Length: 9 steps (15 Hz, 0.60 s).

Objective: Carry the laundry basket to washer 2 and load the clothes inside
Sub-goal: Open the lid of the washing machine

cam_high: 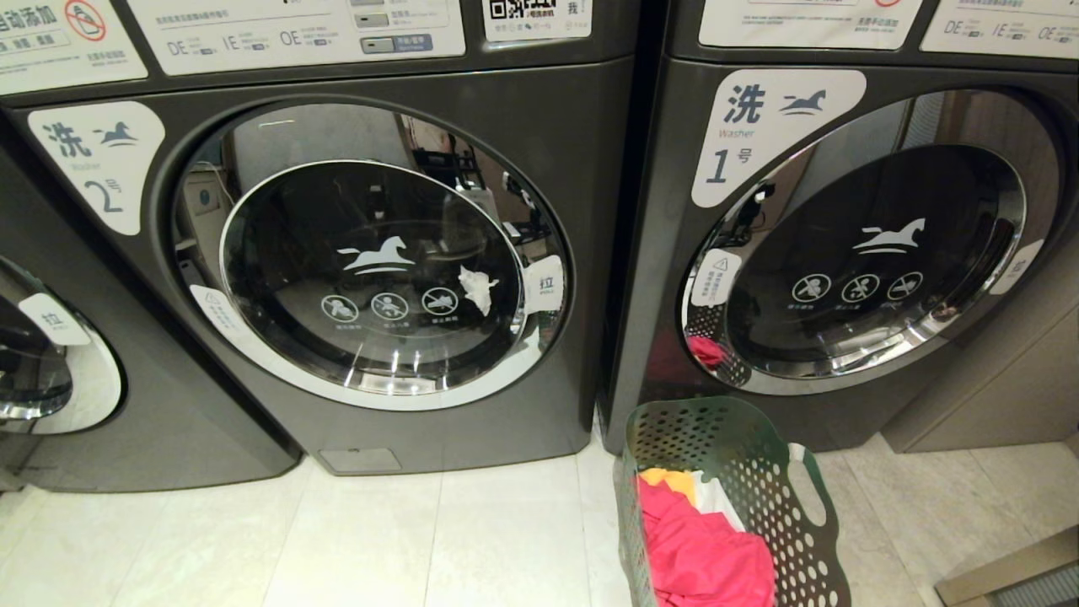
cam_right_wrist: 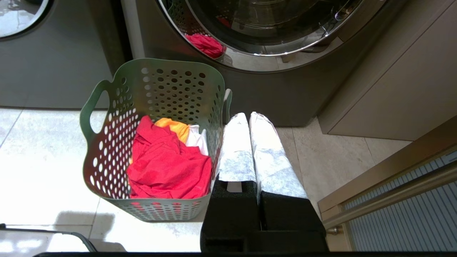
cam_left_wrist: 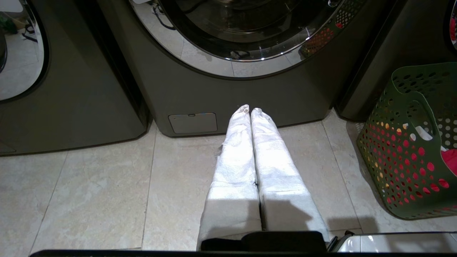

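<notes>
The green laundry basket [cam_high: 763, 480] stands on the floor in front of washer 1 [cam_high: 843, 253], to the right of washer 2 [cam_high: 371, 261]. Washer 2's round glass door is closed. Inside the basket lie the clothes: a pink-red garment [cam_right_wrist: 167, 167], an orange-yellow one [cam_right_wrist: 175, 127] and a white one [cam_right_wrist: 198, 139]. My right gripper [cam_right_wrist: 249, 115], wrapped in white, hangs shut and empty just beside the basket's [cam_right_wrist: 117, 125] right wall. My left gripper [cam_left_wrist: 250, 109] is shut and empty above the floor before washer 2's base, with the basket [cam_left_wrist: 410, 142] off to its right.
A third washer [cam_high: 50, 354] stands at the far left. A beige cabinet wall [cam_right_wrist: 392, 89] and a door track [cam_right_wrist: 392, 192] border the floor on the right. Pale floor tiles [cam_high: 379, 539] lie before washer 2.
</notes>
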### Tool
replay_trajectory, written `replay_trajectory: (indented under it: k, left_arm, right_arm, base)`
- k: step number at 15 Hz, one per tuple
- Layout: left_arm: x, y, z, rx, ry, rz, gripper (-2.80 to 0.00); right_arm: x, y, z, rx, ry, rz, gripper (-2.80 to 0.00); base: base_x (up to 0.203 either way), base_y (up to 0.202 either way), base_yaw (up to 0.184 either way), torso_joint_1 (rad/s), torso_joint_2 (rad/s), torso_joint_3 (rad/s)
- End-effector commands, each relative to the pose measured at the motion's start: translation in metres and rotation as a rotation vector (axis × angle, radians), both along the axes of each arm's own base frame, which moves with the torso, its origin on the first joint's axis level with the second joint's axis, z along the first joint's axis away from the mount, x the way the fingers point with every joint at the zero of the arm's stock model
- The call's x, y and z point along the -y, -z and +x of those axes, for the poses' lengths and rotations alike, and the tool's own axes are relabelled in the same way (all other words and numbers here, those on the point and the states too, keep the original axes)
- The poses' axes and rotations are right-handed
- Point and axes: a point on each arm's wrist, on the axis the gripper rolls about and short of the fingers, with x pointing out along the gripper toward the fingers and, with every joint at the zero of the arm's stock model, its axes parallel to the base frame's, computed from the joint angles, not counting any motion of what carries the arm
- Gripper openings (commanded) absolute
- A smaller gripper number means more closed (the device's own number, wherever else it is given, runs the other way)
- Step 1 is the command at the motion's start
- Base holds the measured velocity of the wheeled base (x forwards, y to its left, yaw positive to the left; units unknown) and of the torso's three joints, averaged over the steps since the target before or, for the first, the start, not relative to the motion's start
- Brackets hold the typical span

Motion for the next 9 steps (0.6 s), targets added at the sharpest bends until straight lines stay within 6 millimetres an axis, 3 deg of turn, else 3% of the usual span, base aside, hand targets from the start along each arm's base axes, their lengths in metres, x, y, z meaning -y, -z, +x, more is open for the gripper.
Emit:
replay_trajectory:
  k: [1,9]
  left_arm:
    - [0.0000,0.0016,0.0006,-0.007,0.000,0.000,-2.80]
    - [0.0000,0.0015,0.0006,-0.006,0.000,0.000,-2.80]
  right_arm:
    - [0.0000,-0.0001,0.0001,0.000,0.000,-0.001,-2.80]
    - [0.0000,-0.0001,0.0001,-0.001,0.000,-0.001,-2.80]
  base:
    - [0.000,0.000,0.000,0.000,0.00,0.000]
    - [0.000,0.000,0.000,0.000,0.00,0.000]
